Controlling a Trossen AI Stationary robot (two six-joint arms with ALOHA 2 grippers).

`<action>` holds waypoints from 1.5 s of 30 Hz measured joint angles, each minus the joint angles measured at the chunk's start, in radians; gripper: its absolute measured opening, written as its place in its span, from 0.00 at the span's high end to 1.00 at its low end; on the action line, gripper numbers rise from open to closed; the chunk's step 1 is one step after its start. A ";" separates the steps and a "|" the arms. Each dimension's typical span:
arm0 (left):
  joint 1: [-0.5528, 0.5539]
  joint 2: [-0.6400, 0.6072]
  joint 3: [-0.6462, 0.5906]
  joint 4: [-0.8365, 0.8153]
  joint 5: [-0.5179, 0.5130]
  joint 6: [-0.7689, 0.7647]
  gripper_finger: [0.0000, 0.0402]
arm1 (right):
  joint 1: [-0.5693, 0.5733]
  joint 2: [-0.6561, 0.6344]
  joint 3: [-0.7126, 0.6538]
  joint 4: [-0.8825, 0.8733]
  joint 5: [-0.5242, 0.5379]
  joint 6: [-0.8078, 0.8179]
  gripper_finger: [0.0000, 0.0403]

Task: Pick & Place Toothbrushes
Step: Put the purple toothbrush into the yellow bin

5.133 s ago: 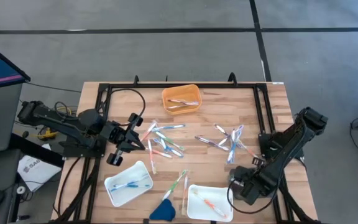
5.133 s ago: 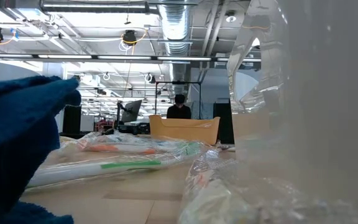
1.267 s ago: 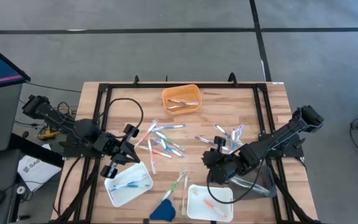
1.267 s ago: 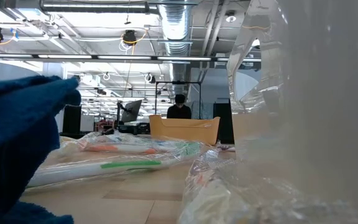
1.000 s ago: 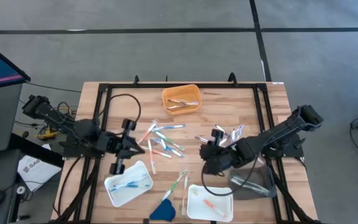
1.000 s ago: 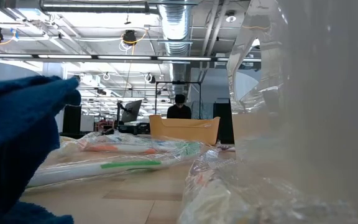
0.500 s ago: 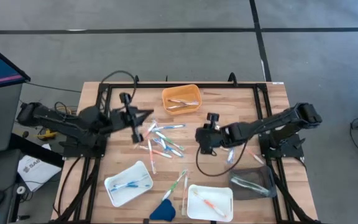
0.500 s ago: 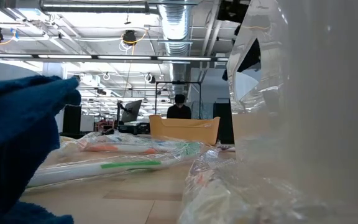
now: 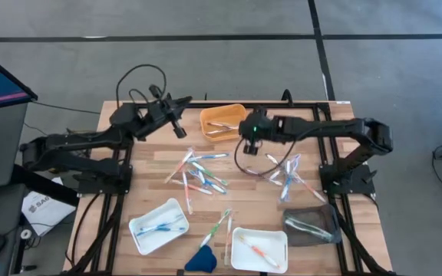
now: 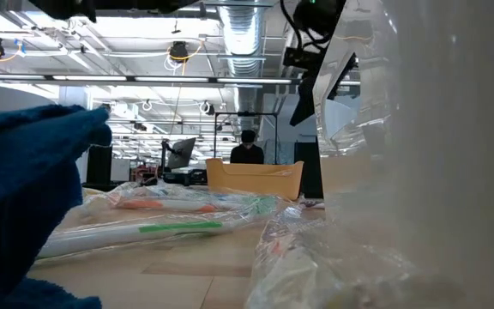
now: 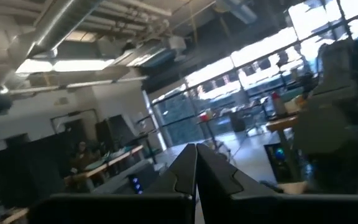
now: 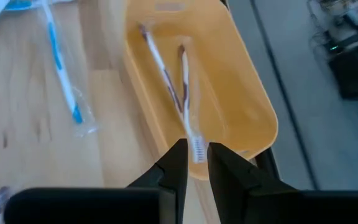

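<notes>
Orange tray [image 9: 223,121] sat under the right gripper [image 12: 191,163], narrowly open and empty; it had swung over from mid-counter. Left gripper [image 9: 181,115], shut, had risen.

I see four trays on my counter [image 9: 336,119]: one orange [image 9: 222,121], two white [image 9: 158,225] [image 9: 258,249], one dark [image 9: 311,225]. Two brown toothbrushes [image 12: 166,78] lie in the orange one; nothing sits between my right gripper's [image 12: 192,163] fingertips.

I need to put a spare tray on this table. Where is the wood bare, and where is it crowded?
Bare wood: the near right corner beside the dark tray, and the far right edge past the orange tray. Crowded: the middle, with loose toothbrushes, and the near edge with both white trays.
</notes>
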 joint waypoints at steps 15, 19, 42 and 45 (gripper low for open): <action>0.053 0.085 0.000 0.138 0.122 -0.010 1.00 | -0.090 0.002 0.000 -0.031 -0.348 0.004 0.86; 0.040 0.085 0.000 0.137 0.122 -0.009 1.00 | -0.053 0.004 0.000 -0.011 -0.447 -0.011 0.86; 0.039 0.085 -0.001 0.135 0.122 -0.010 1.00 | 0.021 0.004 -0.002 -0.265 -0.450 0.115 0.86; 0.038 0.085 -0.001 0.135 0.122 -0.028 1.00 | 0.025 0.004 -0.029 -0.285 -0.450 0.154 0.86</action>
